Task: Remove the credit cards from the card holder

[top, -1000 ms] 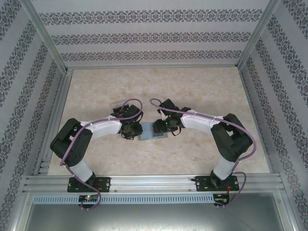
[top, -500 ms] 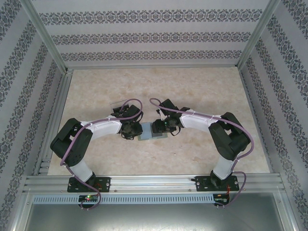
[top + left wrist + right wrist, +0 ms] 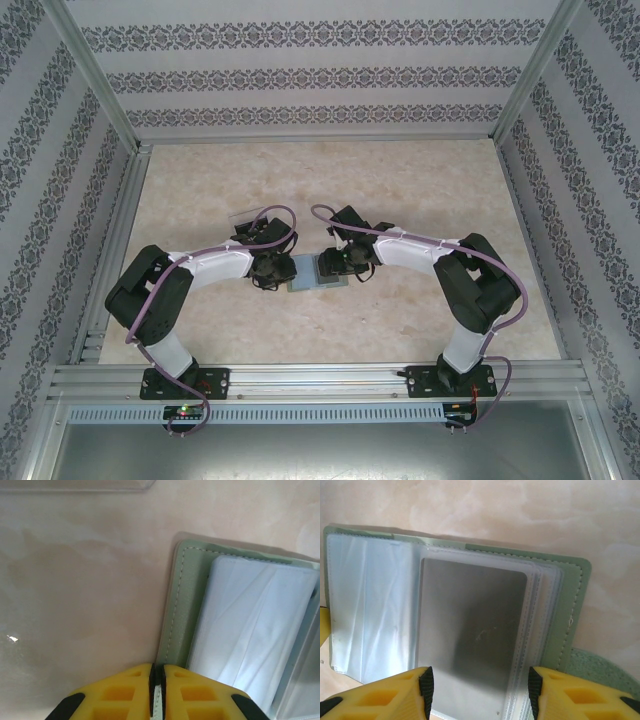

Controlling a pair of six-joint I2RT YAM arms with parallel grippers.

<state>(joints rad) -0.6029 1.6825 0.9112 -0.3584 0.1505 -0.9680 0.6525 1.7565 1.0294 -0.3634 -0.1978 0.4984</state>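
Almost nothing has moved since a second ago: both arms keep their places at the middle of the table (image 3: 400, 180), and the right wrist has shifted only a hair.

From above, we see the card holder (image 3: 312, 272) lying open and flat on the table between the two claws, with the left claw (image 3: 272, 268) at its left end and the right claw (image 3: 338, 263) over its right half.

In the left wrist view, the left claw (image 3: 157, 672) is closed. Its yellow fingers (image 3: 125, 695) are pinched together on a thin strip of the holder's grey-green cover (image 3: 182, 605). The pale lining (image 3: 250, 630) spreads out beside that stitched edge. The rim of a clear tray (image 3: 75, 484) shows at the far edge of this view, well apart from the holder.

In the right wrist view, the right claw (image 3: 480, 680) stands open, one black-tipped finger (image 3: 426, 685) on each side of the stack of clear sleeves. A dark grey credit card (image 3: 470, 625) sits inside the top sleeve, within the holder's right half. We cannot tell whether the fingers touch the sleeves. The green cover (image 3: 570, 595) frames the sleeves, and the closing tab (image 3: 600, 672) lies on the table just beside it.
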